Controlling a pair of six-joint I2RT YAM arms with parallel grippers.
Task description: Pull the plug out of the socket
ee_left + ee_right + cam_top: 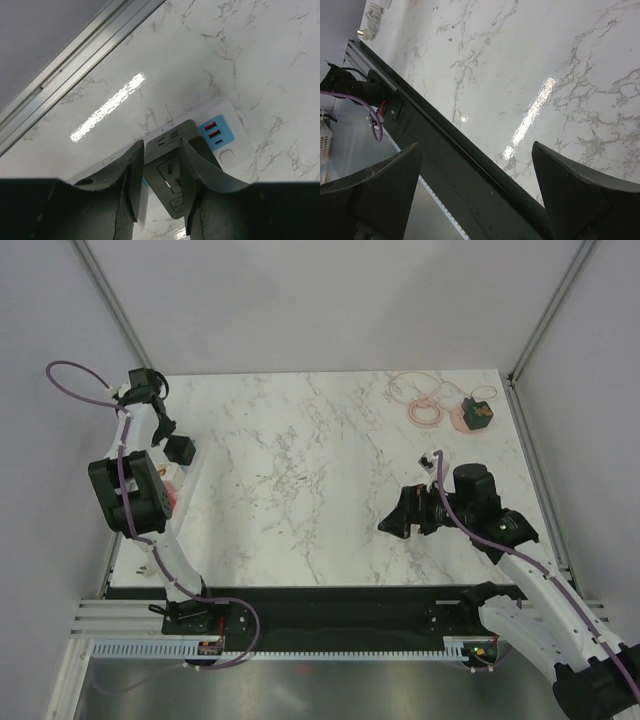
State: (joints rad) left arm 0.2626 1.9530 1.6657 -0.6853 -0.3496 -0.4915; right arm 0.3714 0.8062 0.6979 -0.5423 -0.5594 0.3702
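Note:
My left gripper [160, 142] is part shut just above a dark grey plug [170, 172]. The plug is tilted, so its faces with socket holes show between the fingers. Beneath it lies the white power strip [227, 155] with a blue USB panel [217, 132]. The plug still sits on the strip. In the top view my left gripper [180, 450] is beside the plug at the table's left edge, and the strip [168, 487] is mostly hidden under the arm. My right gripper [398, 517] is open and empty, as the right wrist view [476, 147] also shows.
A coiled pink cable [418, 398] and an orange and green object [473, 415] lie at the back right. A small black item [432, 459] lies near the right arm. A metal frame rail [75, 65] runs along the table's left edge.

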